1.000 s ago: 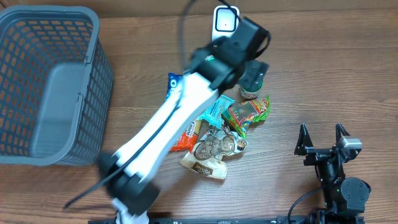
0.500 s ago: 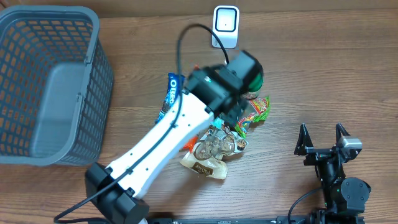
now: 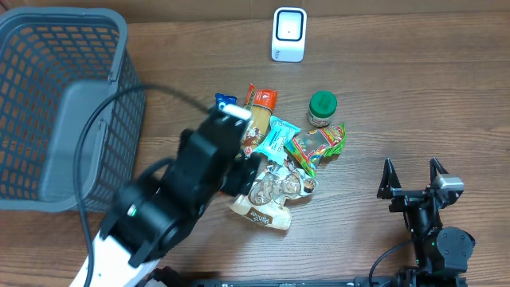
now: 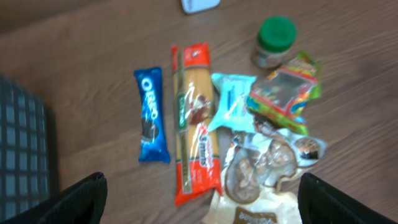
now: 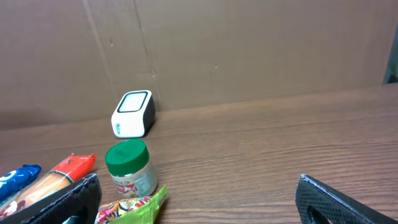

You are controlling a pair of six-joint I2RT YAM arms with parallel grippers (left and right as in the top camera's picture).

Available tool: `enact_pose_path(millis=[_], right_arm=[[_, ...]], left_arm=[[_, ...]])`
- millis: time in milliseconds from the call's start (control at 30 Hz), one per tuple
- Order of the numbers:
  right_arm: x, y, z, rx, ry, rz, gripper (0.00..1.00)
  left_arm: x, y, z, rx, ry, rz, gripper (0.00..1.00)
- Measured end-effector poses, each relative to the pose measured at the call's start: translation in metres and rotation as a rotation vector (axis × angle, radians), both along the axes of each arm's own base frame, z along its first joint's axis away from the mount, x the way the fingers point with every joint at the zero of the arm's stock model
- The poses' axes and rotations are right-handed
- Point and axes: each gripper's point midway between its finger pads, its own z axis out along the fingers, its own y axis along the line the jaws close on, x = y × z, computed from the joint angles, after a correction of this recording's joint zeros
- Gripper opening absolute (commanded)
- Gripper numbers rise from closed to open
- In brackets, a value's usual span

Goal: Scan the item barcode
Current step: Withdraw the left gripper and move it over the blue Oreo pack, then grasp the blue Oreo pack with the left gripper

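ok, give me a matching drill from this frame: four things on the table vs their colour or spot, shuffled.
Things:
1 Oreo pack
2 jar
3 scanner
4 basket

Descriptions:
A white, standing alone at the back
B grey mesh, far left
C green lid, upright
D blue wrapper, lying flat

Pairs: 1-D, 2-C, 3-A, 4-B

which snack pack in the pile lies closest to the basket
The blue Oreo pack, on the pile's edge facing the basket. The long red pack lies beside it, and the other packs lie beyond that.
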Motion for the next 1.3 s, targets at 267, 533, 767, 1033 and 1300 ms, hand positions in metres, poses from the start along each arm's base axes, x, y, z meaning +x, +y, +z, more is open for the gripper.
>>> enact_pose_path(millis=[267, 533, 767, 1033, 1300], right_arm=[[0.0, 0.0, 0.0, 0.0, 0.0, 0.001, 1.0], [0.0, 0.0, 0.0, 0.0, -0.001, 0.0, 1.0], [0.0, 0.0, 0.0, 0.0, 0.0, 0.0, 1.0], [0.0, 0.0, 0.0, 0.0, -0.001, 0.0, 1.0], [0.0, 0.0, 0.0, 0.0, 0.0, 0.0, 1.0]], left_arm=[[0.005, 0.012, -0.106, 0.075, 0.126, 0.043, 0.99], [0.041, 0.056, -0.144, 0.085, 0.201, 0.2, 1.0], [0.071, 0.066, -0.19, 0.083, 0.294, 0.185, 0.98], [0.094, 0.062, -0.219, 0.126, 0.292, 0.101, 0.96], [0.109, 0.093, -0.222, 0.12, 0.272, 0.151, 0.97]])
